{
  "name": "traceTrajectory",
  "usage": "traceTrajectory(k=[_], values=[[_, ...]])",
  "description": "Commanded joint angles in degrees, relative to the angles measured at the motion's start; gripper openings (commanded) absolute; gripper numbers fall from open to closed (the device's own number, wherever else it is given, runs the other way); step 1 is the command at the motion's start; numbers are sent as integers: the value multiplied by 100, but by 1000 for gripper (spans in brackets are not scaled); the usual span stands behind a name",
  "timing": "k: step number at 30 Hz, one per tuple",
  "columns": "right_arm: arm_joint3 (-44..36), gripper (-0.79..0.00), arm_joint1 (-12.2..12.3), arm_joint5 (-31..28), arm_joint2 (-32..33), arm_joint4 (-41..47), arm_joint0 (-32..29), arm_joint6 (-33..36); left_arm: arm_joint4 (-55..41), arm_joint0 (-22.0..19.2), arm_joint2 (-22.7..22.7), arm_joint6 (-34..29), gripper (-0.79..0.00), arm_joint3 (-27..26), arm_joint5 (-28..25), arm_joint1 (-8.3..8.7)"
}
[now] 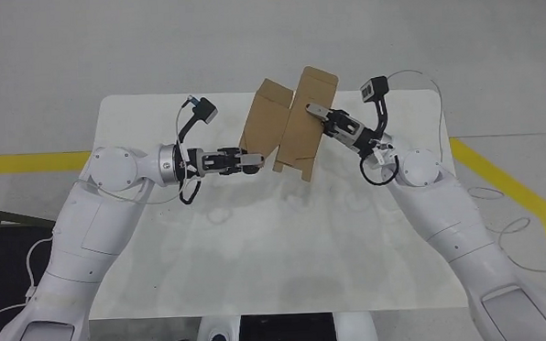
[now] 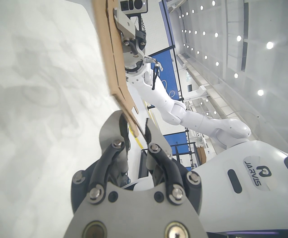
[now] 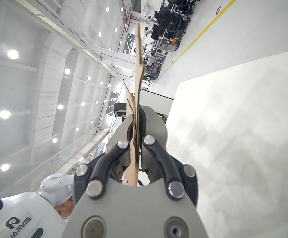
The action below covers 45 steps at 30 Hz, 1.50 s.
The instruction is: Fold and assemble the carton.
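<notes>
While lifted over the surface (image 1: pixel 258 254) toward 12 o'clock, pinned from one side: the carton (image 1: pixel 285 124). Flattened brown corrugated cardboard, two rectangular panels creased side by side, slotted flaps at the ends. Long axis from 1 o'clock down to 7 o'clock, panels held roughly flat off the white top. Clamped tight on the 3 o'clock panel by the right hand (image 1: pixel 318 112), board squeezed between metal fingers. At the 7 o'clock corner, left hand (image 1: pixel 262 162) narrowly parted around a flap tip, cardboard against one pad, a gap beside the other.
</notes>
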Motion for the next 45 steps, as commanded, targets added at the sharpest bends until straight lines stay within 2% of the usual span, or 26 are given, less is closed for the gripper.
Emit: traceTrajectory(k=[1, 4, 5, 9, 10, 11, 12, 13, 20, 21, 23, 24, 27, 28, 30, 34, 45], values=[[-11, -785, -10, 11, 15, -28, -3, 8, 27, -3, 4, 17, -785, 23, 30, 1], [-41, -785, -24, 27, 46, -61, -12, 25, 52, -13, 3, 36, -785, 65, 65, 2], [-52, -785, -29, 28, 56, -72, -17, 35, 62, -16, 0, 48, -736, 83, 74, 2], [-84, -785, -48, 41, 93, -111, -31, 54, 72, -44, -10, 77, -443, 136, 97, 3], [-86, -785, -52, 42, 102, -122, -36, 55, 65, -51, -15, 85, -332, 148, 103, 2], [-89, -785, -58, 44, 108, -130, -39, 59, 53, -57, -18, 85, -169, 161, 117, 2], [-88, -785, -63, 51, 113, -140, -41, 70, 40, -64, -24, 87, -58, 175, 134, 3], [-84, -785, -69, 62, 118, -143, -42, 74, 15, -70, -31, 93, 0, 186, 146, 2], [-82, -785, -110, 78, 154, -194, -48, 104, -96, -101, -61, 89, 0, 236, 198, 1], [-85, -785, -115, 81, 161, -199, -51, 106, -94, -107, -59, 95, -52, 246, 204, 0], [-93, -785, -123, 74, 178, -215, -59, 124, -100, -116, -51, 108, -108, 259, 219, -3], [-92, -785, -126, 82, 189, -230, -63, 127, -98, -121, -48, 117, -151, 263, 228, -5], [-103, -785, -135, 94, 223, -258, -84, 128, -127, -131, -42, 135, -400, 273, 252, -9], [-109, -785, -138, 97, 233, -268, -92, 127, -135, -133, -40, 139, -422, 273, 255, -11], [-118, -785, -144, 98, 254, -295, -103, 121, -140, -139, -38, 132, -520, 281, 266, -12], [-138, -785, -161, 101, 278, -332, -119, 128, -143, -152, -41, 144, -776, 317, 285, -13], [-143, -785, -203, 108, 352, -415, -156, 148, -123, -166, -34, 171, -785, 343, 312, -18]])
